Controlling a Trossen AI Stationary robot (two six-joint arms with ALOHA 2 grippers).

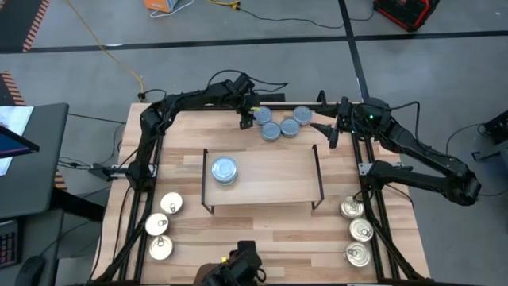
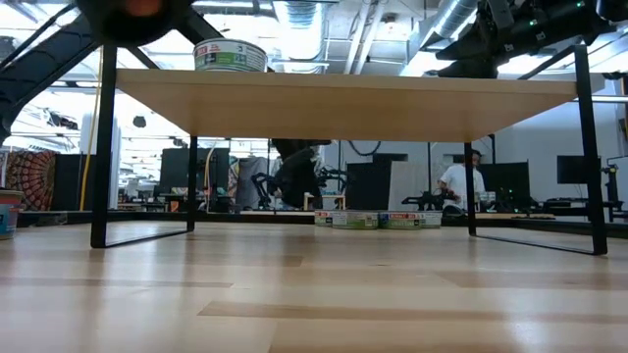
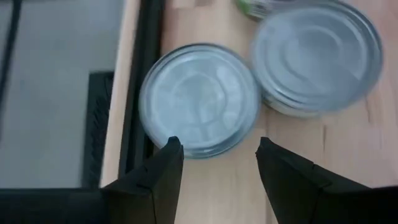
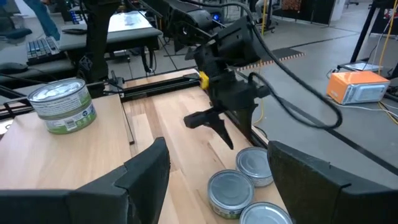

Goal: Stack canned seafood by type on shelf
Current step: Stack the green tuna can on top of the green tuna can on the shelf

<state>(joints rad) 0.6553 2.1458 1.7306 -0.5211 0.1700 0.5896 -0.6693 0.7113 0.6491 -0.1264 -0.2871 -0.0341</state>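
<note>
Several blue-grey-lidded tins (image 1: pixel 271 131) sit in a cluster near the table's far edge. A short stack of the same tins (image 1: pixel 225 169) stands on the left part of the shelf's wooden top (image 1: pixel 278 187). Three silver-gold tins (image 1: pixel 157 224) lie on the table near the shelf's left, and three more (image 1: pixel 362 230) near its right. My left gripper (image 3: pixel 219 148) is open and points down over the leftmost far tin (image 3: pixel 199 99), without touching it. My right gripper (image 4: pixel 214 163) is open and hovers by the shelf's far right corner (image 1: pixel 333 135).
The shelf's thin black wire legs (image 2: pixel 102 147) stand on the table. A black frame rail (image 3: pixel 140 93) runs along the table's far edge, close beside the leftmost tin. Bare table lies between the shelf and the far tins and in front of the shelf. A person (image 2: pixel 456 181) stands in the room behind.
</note>
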